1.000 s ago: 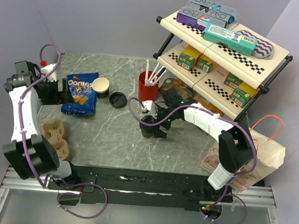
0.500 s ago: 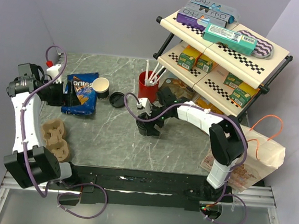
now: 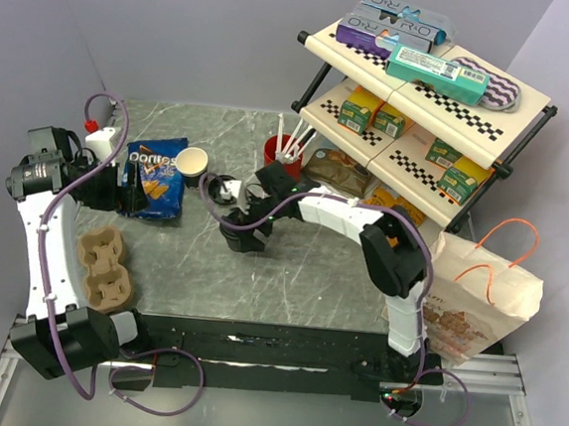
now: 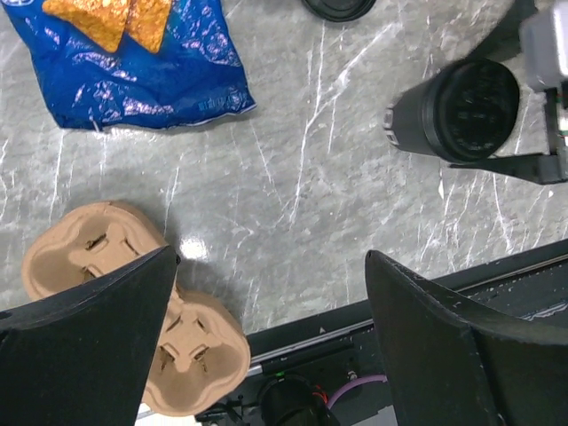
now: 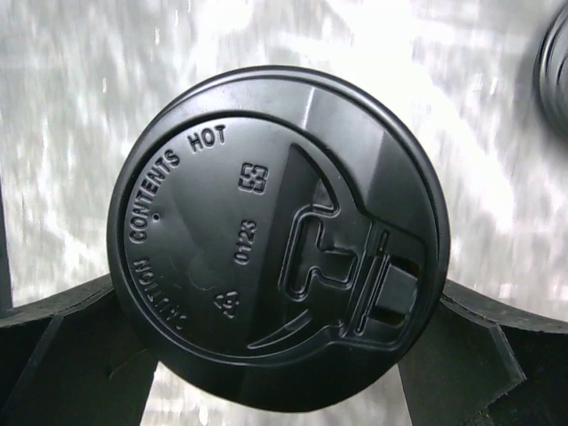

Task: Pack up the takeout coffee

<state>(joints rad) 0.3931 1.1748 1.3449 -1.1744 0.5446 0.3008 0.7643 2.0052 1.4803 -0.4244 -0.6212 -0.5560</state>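
1. Right of the blue chip bag (image 3: pixel 156 177), past a loose lid (image 3: pixel 219 189), the takeout coffee (image 5: pixel 280 235) stands upright with its black lid on. The right fingers (image 5: pixel 62 364) are clamped on its sides under the rim, but I cannot tell whether it is clear of the counter (image 3: pixel 309 275)
2. Step in hand, as I judge it: the coffee is gripped and now wants taking to the pulp cup carrier (image 4: pixel 44 262), which lies on the near side of the chip bag with its wells empty
3. The next move calls for keeping the cup level, centring it over one well, lowering it until it seats, then letting go
4. Left fingers (image 4: pixel 80 355) hang spread wide by the bag's left edge, holding nothing; they could steady the light carrier
5. Just off the bag's far right corner, an open paper cup (image 3: pixel 198 178) shows a cream inside, seemingly empty
6. Further right of the bag, a red cup (image 3: pixel 272 154) holds white straws (image 3: pixel 281 131); far right stands a paper bag (image 3: pixel 487 291), its contents hidden
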